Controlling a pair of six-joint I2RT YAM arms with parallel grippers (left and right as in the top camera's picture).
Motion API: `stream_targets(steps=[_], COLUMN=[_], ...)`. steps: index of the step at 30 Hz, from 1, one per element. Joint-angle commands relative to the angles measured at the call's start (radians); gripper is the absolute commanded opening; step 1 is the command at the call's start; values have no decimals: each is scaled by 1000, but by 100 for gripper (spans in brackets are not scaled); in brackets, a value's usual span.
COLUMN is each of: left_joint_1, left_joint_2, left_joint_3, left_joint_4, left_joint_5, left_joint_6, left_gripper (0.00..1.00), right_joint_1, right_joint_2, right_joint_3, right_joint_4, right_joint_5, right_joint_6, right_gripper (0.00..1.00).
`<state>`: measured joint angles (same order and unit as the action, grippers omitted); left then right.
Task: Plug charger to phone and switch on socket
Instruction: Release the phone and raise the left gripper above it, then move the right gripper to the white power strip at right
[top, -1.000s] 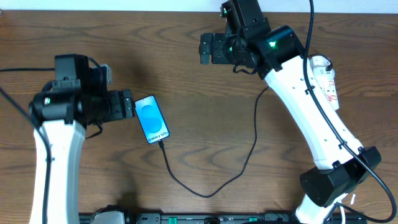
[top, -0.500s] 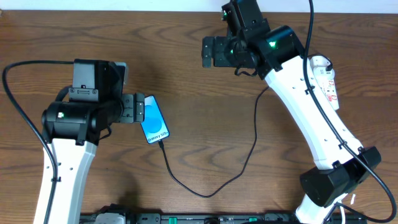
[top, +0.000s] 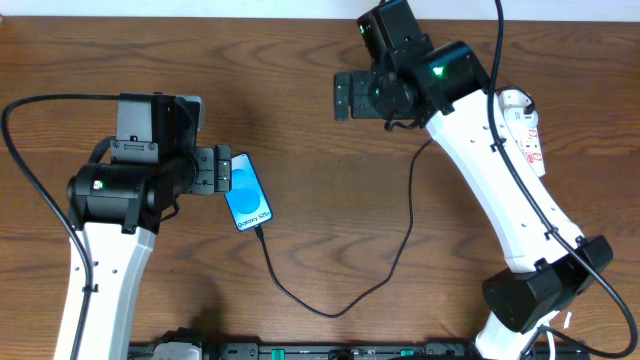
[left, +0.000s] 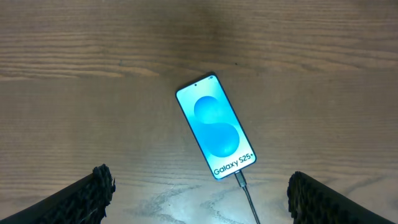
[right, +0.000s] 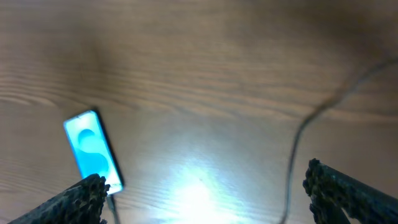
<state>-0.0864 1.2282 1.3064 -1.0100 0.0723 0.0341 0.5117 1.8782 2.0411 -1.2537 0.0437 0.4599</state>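
Left wrist: phone (left: 217, 126), bright blue screen.

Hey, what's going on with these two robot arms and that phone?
The charger is plugged into the phone, which lies on the table. The left gripper hangs open over the phone. The right gripper hovers open farther back, holding nothing. The white socket lies untouched on the right side.

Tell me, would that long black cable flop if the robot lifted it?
Probably floppy: the charger lies in a loose curve. Likely light, being so thin. Lifting it might tug the phone, since its tip looks plugged in.
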Motion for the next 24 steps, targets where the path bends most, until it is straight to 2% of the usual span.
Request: stream_targets(steps=[1, 13, 24], left_joint_1=[-2, -2, -2], left_joint_2=[0, 0, 0], left_joint_3=[15, 15, 15], left_joint_4=[1, 1, 1], left_joint_5=[-6, -6, -6], left_joint_6=[10, 10, 10], left_gripper=[91, 91, 91], right_joint_1=[6, -15, -245], right_joint_2=[-14, -14, -14], right_joint_3=[8, 8, 8], right_joint_4=[-51, -258, -375], right_joint_5=[63, 121, 130], right_joint_6=[-18, -65, -65], right_gripper=[99, 99, 99])
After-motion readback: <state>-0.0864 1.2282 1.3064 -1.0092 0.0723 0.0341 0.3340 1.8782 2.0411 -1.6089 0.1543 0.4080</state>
